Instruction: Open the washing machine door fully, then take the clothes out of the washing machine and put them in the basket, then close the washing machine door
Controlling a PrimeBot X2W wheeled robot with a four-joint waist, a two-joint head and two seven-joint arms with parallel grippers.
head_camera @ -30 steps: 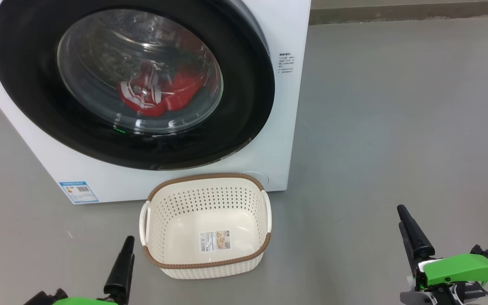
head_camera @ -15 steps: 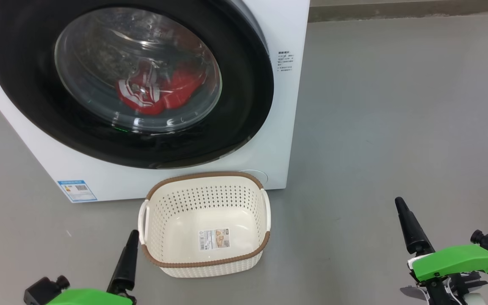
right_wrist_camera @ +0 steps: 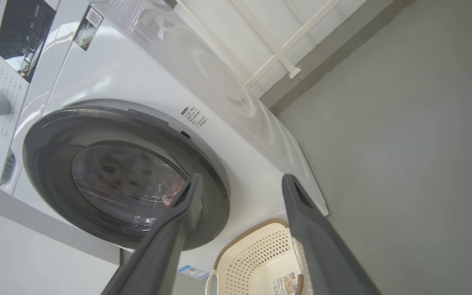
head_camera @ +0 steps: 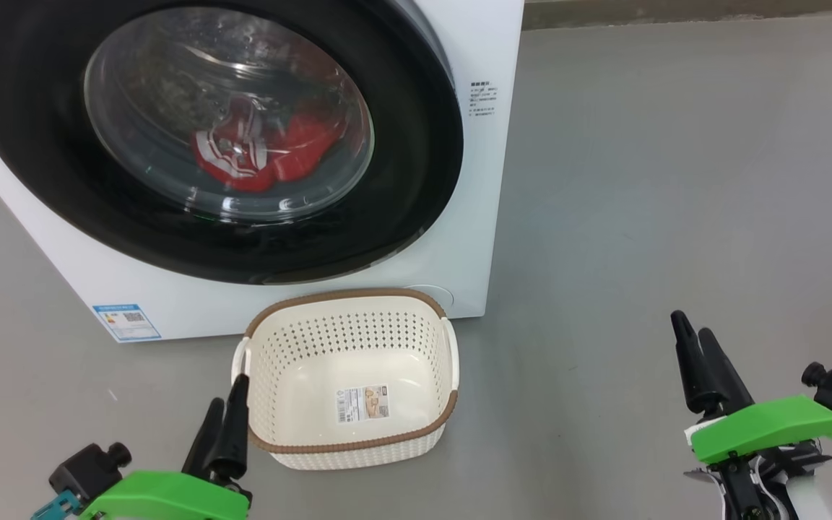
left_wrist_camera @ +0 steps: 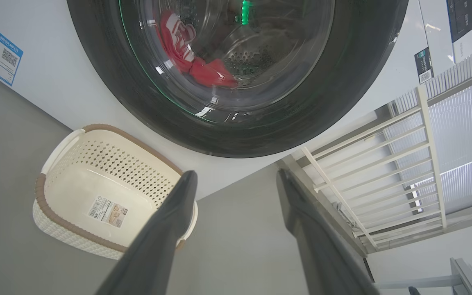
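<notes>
Fingers (left_wrist_camera: pixel 170 221) of the left gripper (left_wrist_camera: pixel 237 174) and right gripper (right_wrist_camera: pixel 242 177) stand wide, empty. One basket (head_camera: pixel 351 458) sits just before the one washing machine (head_camera: pixel 484 202). One bundle of clothes (head_camera: pixel 257 155) shows dimly behind its shut door (head_camera: pixel 416 144), top cut off.

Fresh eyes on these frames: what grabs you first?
The washing machine door, a big glossy black ring, dominates the head view's upper left and looks shut. Behind its glass lie the bright red clothes. Just in front of the white washing machine, the cream basket sits on the grey floor with only a label inside.
</notes>
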